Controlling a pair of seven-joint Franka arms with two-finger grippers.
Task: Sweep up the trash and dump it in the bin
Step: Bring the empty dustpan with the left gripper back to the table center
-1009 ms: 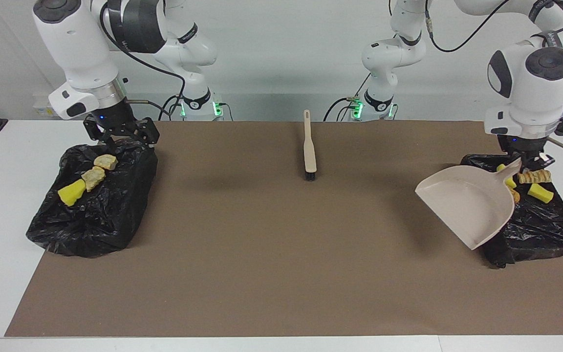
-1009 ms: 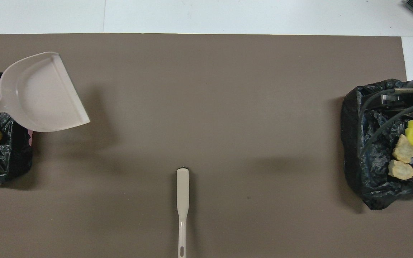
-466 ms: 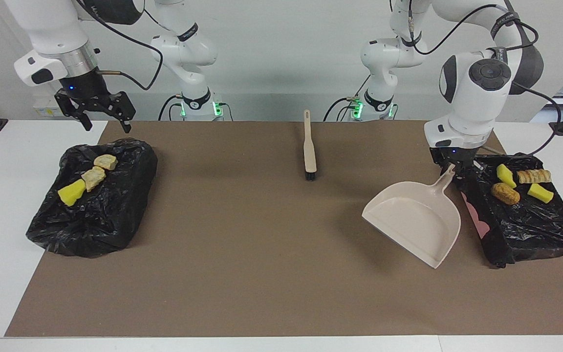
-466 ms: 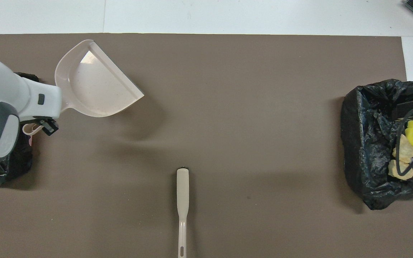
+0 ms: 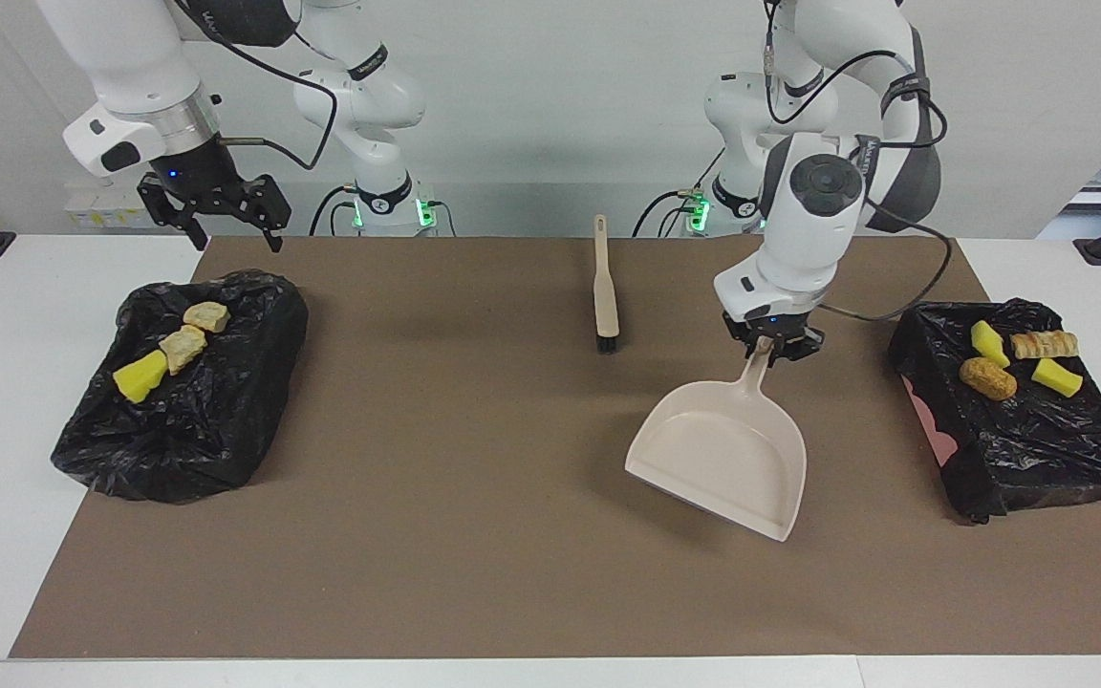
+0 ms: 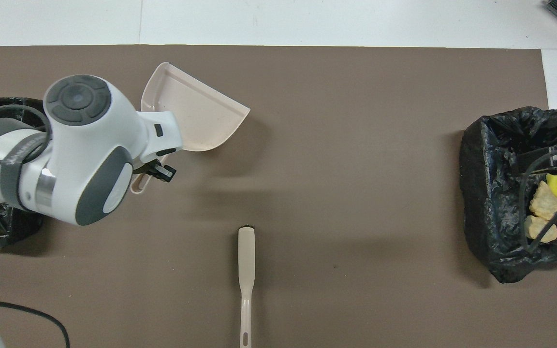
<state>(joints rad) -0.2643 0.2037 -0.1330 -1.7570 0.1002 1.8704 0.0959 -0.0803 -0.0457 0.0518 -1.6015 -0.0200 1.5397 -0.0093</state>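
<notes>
My left gripper [image 5: 768, 352] is shut on the handle of the beige dustpan [image 5: 718, 454], which hangs empty and tilted low over the brown mat. From overhead, the dustpan [image 6: 196, 113] shows past the left arm's wrist. The trash lies in two bins lined with black bags. The bin [image 5: 1038, 449] at the left arm's end holds yellow chunks [image 5: 1055, 376] and brown pieces [image 5: 987, 378]. The bin [image 5: 187, 420] at the right arm's end holds a yellow chunk [image 5: 140, 377] and two tan pieces [image 5: 183, 344]. My right gripper [image 5: 236, 231] is open, raised over the edge of that bin.
The beige brush [image 5: 605, 287] with black bristles lies on the mat [image 5: 474, 497] midway between the two arms' bases, handle toward the robots; overhead the brush [image 6: 246, 275] shows too. Cables of the right arm cross over the bin [image 6: 501, 193].
My left arm has carried the dustpan from over its bin toward the middle of the mat. My right gripper has risen a little higher above the other bin.
</notes>
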